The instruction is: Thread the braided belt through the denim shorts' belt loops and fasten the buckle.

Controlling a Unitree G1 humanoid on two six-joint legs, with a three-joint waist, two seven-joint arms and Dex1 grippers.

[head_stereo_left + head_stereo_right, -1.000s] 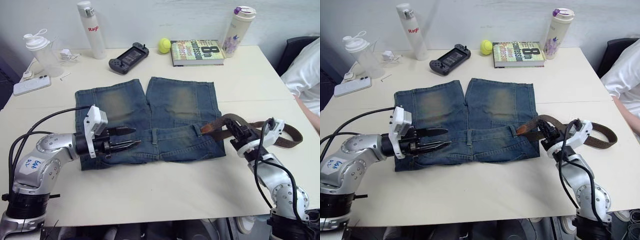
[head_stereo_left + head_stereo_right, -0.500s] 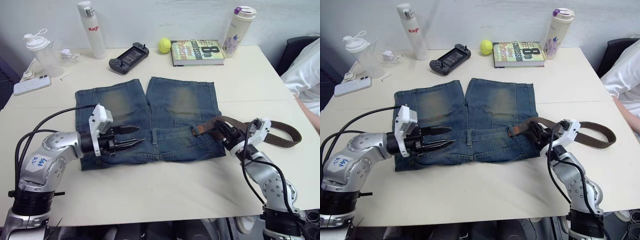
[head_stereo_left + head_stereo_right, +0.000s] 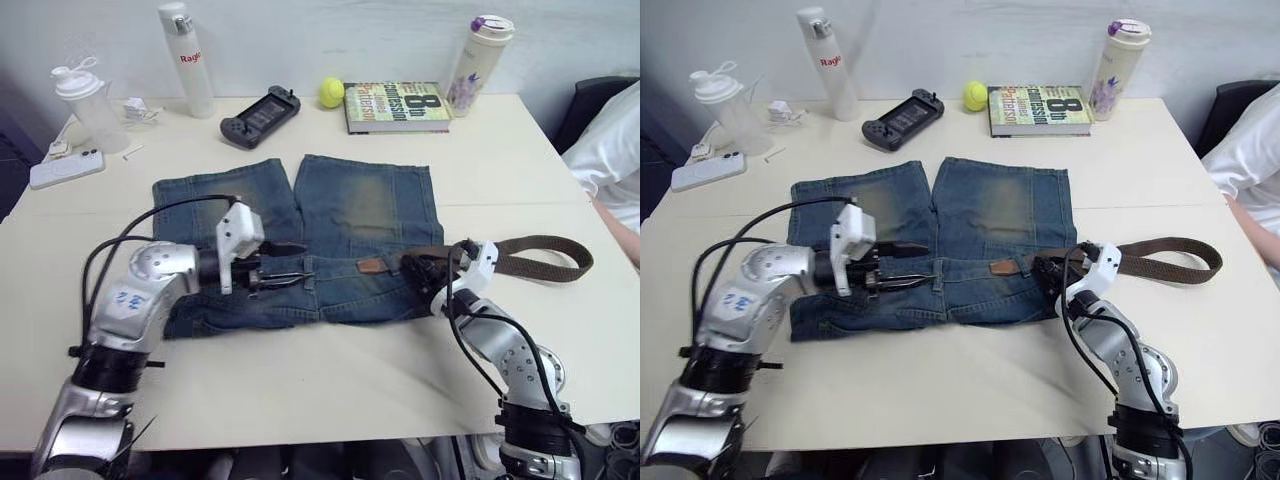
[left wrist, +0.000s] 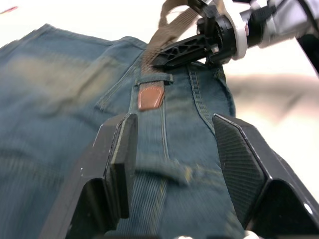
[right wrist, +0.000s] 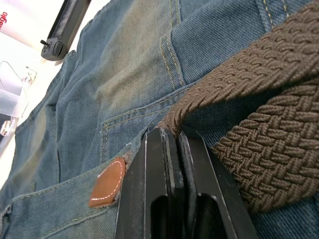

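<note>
The right gripper (image 3: 418,272), fingers pressed together on the braided belt (image 3: 535,262), feeds its leather tip along the waistband of the denim shorts (image 3: 340,215) spread flat on the table (image 3: 330,380). The left gripper (image 3: 290,277) hovers part open over the centre belt loop (image 4: 162,172). The soft webbing may buckle short of that loop, or drag the denim into bunches.

Tabletop count
Three bottles (image 3: 180,58) (image 3: 84,103) (image 3: 479,54); one belt (image 3: 535,258), shorts (image 3: 365,205), book (image 3: 396,105), ball (image 3: 331,92), controller (image 3: 259,110), phone (image 3: 66,168); two grippers (image 3: 296,263) (image 3: 408,270).
</note>
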